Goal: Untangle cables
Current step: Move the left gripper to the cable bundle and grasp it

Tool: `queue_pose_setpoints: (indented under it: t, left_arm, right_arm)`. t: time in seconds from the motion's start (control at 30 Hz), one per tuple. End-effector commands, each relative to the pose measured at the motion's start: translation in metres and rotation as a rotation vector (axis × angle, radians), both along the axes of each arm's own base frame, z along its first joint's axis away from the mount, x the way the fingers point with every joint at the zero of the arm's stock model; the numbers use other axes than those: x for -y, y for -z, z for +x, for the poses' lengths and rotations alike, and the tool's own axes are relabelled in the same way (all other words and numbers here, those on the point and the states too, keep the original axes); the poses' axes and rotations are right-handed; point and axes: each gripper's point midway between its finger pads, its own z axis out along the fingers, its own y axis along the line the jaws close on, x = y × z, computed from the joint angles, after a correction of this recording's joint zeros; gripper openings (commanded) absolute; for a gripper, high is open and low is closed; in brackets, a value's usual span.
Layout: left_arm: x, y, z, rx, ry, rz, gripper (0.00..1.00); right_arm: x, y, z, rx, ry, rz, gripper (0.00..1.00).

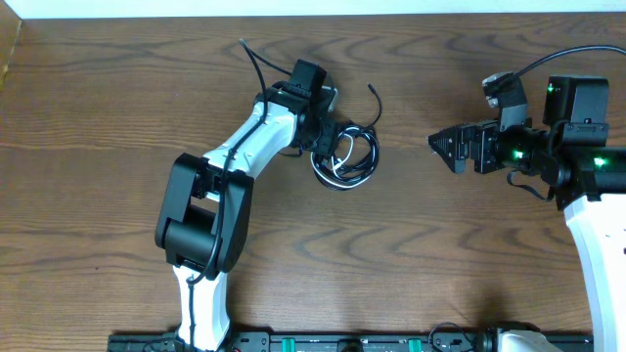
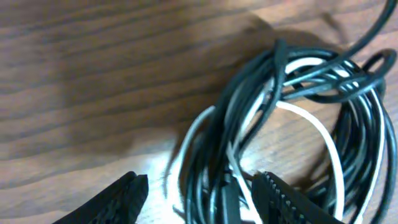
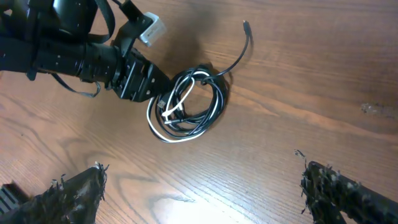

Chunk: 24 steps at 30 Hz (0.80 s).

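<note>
The wooden table (image 1: 117, 117) carries 2 arms. The left arm (image 1: 245, 147) reaches to the tangle near the middle, and the right arm (image 1: 548, 147) waits well apart from it.

The right gripper (image 3: 200, 174) hangs wide open and holds nothing. The left gripper (image 2: 202, 182) is down at the coil's edge, its jaws apart and straddling several strands without yet pinching them.

The black cable (image 3: 217, 99) lies on the table in a loose coil of several loops, with the white cable (image 2: 323, 130) threaded through it.

To do this step well, I judge the left gripper should catch 1 colour only, best the white. The black free end (image 3: 245, 26), which sticks out beyond the coil, looks a clean hold for the right gripper.

No brand, label or writing can be read.
</note>
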Motion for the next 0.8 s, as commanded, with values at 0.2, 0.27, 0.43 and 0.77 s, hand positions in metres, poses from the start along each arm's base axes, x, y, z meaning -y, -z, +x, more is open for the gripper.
queue_pose_setpoints:
  t: [0.2,0.27,0.43,0.77]
  left_arm:
    - [-0.001,0.014,0.003,0.008,0.002,0.046,0.59]
    - [0.001,0.019,0.001,-0.001,0.008,0.051,0.59]
    - [0.0,0.036,-0.003,-0.036,0.011,0.066,0.51]
    - [0.001,0.022,-0.001,-0.025,-0.013,0.051,0.08]
  right_arm:
    - [0.0,0.001,0.0,-0.01,0.011,-0.006,0.99]
    - [0.0,0.001,0.0,-0.01,0.011,-0.006,0.99]
    - [0.0,0.001,0.0,-0.011,0.011,-0.006,0.99]
    - [0.0,0.001,0.0,-0.012,0.013,-0.004,0.99]
